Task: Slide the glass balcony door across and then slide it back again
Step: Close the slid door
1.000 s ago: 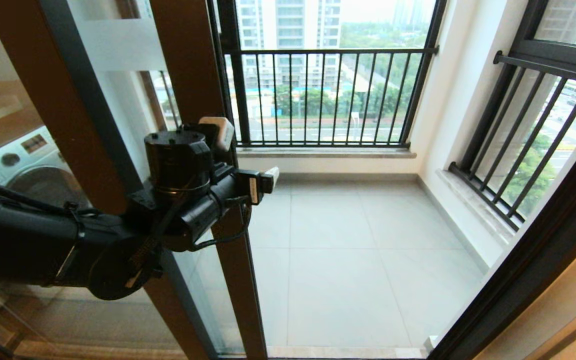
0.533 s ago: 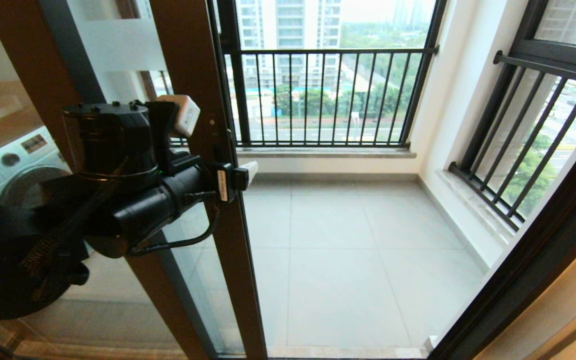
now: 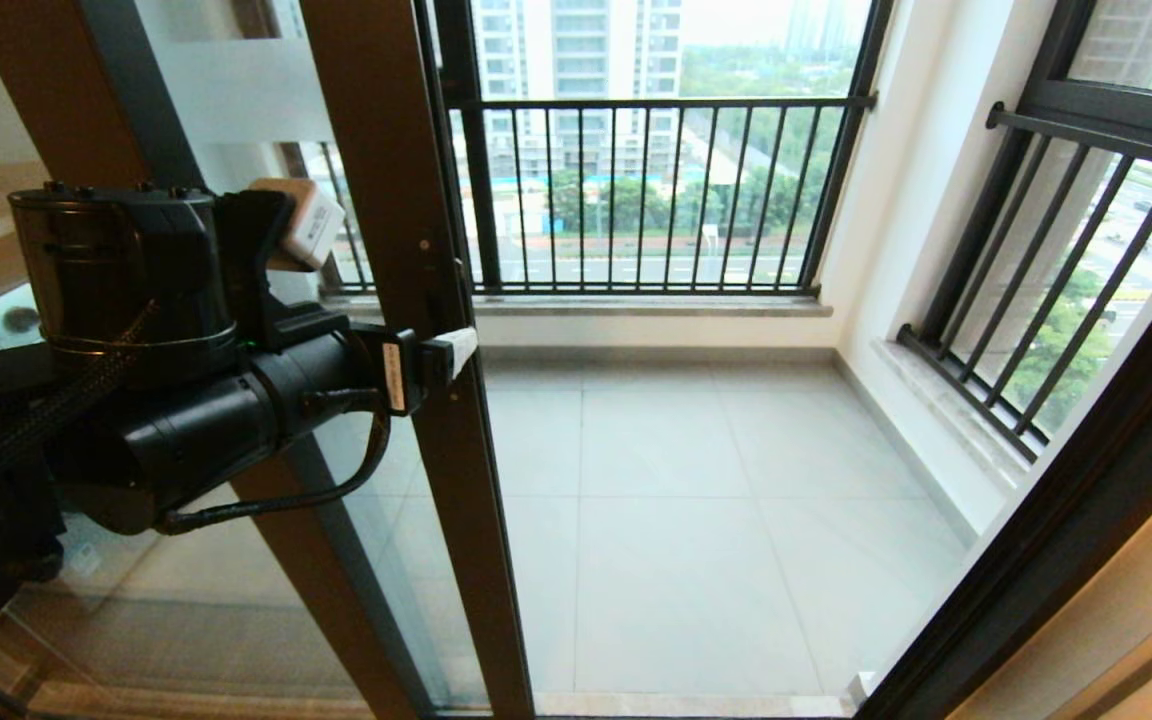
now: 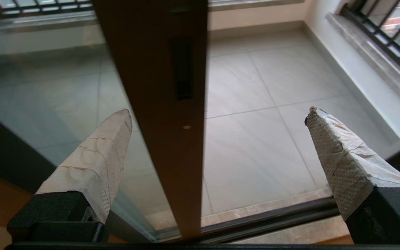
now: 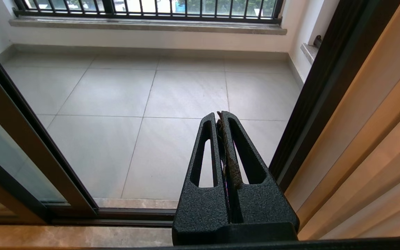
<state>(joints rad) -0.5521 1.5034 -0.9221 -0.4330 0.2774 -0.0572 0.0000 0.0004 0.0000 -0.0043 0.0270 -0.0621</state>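
The glass balcony door (image 3: pixel 386 150) stands at the left of the doorway, its brown stile upright and its frosted white band (image 3: pixel 236 90) high up. My left gripper (image 3: pixel 446 350) is open in front of that stile at mid height. In the left wrist view the left gripper (image 4: pixel 219 110) has its tape-wrapped fingers (image 4: pixel 99 156) spread wide to either side of the stile (image 4: pixel 172 146), not touching it, and the black handle slot (image 4: pixel 183 69) lies further ahead. My right gripper (image 5: pixel 221 116) is shut and empty, low down by the doorway's right side.
The doorway is open to the tiled balcony floor (image 3: pixel 696 520). Black-barred windows (image 3: pixel 656 190) close the far and right sides. A dark door jamb (image 3: pixel 1086 510) bounds the opening on the right. The floor track (image 5: pixel 134 213) runs across the threshold. A second brown-framed panel (image 3: pixel 56 100) overlaps in front of the door.
My left arm has drawn back and to the left. Its gripper went from past the stile's edge to in front of the stile. The door has not visibly shifted.
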